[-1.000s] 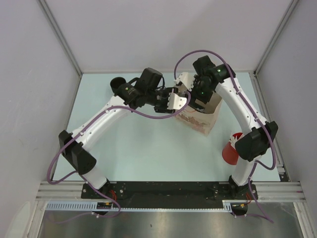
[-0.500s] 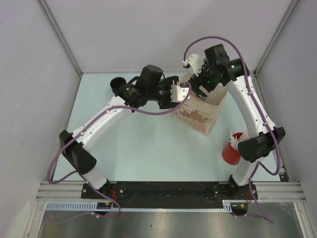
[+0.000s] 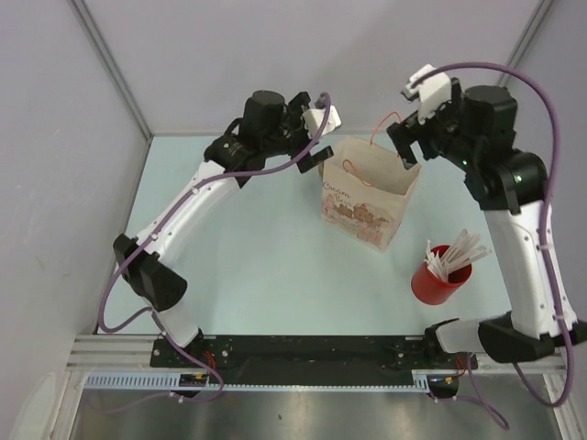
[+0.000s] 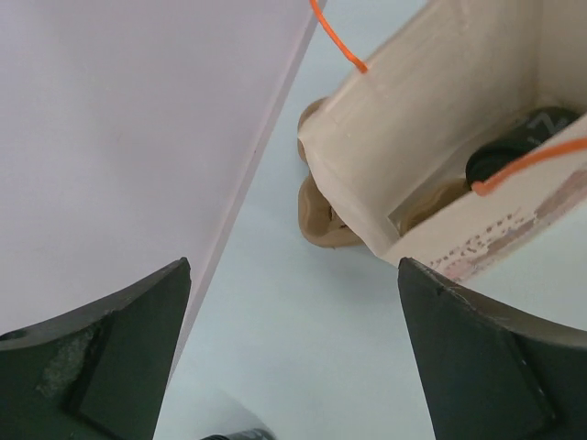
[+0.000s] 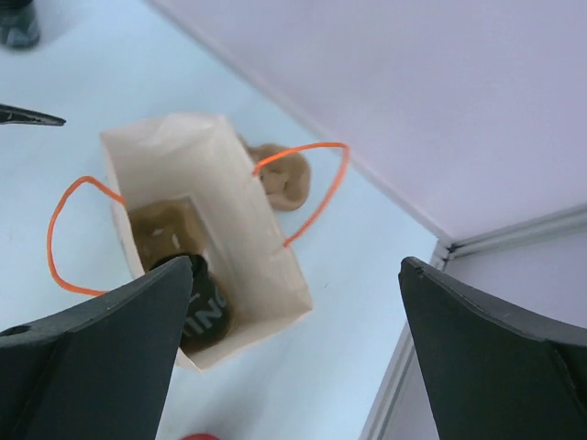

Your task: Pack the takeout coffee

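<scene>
Both sets of jaws are spread wide and holding nothing: left gripper [image 3: 319, 142] off the paper bag's [image 3: 362, 206] 10 o'clock, right gripper [image 3: 415, 115] off its 1 o'clock. The coffee cup [image 5: 202, 312] sits down inside the bag, dark lid showing. If stirrers go in next, their red cup [image 3: 438, 284] stands at the bag's 4 o'clock, sticks pointing upward, nearer the right arm.

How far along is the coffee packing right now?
Done: a dark-lidded cup sits inside the paper bag. In hand: nothing; left hand and right hand are open, clear of the bag. Left, probably: the brown item behind the bag, perhaps stirrers from the red cup.
</scene>
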Controlling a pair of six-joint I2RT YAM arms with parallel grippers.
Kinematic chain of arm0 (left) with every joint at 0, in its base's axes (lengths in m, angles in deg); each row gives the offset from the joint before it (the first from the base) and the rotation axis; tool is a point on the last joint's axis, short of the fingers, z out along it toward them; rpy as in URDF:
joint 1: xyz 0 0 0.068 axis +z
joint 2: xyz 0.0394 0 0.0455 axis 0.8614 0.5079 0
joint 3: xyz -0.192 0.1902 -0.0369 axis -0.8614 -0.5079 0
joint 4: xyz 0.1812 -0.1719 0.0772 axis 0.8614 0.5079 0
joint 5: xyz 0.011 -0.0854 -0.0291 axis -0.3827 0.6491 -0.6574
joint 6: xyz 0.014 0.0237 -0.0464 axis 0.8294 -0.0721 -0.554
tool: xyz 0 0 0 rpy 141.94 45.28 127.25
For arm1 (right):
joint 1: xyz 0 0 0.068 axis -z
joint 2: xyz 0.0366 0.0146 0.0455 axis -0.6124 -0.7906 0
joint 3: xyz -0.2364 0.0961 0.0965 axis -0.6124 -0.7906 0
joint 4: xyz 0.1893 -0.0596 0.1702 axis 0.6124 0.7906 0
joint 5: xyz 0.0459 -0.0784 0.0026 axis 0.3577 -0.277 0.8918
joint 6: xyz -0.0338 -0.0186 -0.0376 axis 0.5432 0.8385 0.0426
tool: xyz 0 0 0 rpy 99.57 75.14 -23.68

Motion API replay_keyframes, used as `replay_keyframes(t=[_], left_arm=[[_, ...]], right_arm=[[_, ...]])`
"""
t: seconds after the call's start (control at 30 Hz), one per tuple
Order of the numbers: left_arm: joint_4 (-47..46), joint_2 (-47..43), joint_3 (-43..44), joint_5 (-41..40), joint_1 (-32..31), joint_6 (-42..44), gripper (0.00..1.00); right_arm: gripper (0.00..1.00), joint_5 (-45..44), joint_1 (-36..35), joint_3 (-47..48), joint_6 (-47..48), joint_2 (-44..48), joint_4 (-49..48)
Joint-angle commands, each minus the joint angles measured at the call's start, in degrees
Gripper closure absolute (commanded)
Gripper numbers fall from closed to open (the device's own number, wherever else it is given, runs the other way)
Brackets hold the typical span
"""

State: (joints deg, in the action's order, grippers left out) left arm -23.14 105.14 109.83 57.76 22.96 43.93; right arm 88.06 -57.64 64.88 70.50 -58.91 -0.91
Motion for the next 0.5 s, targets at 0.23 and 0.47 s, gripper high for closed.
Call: replay_keyframes(t=[0.23, 0.47], left_arm=[[3.83, 14.67, 21.03, -0.85, -0.23, -9.02, 0.01], [7.53, 20.84, 26.94, -1.91, -0.93, -9.02, 0.05]], right_arm=[[0.0, -7.33, 4.14, -21.98, -5.13, 16.34, -20.19], [0.0, -7.95, 6.51, -27.61, -7.15, 21.01, -22.49]])
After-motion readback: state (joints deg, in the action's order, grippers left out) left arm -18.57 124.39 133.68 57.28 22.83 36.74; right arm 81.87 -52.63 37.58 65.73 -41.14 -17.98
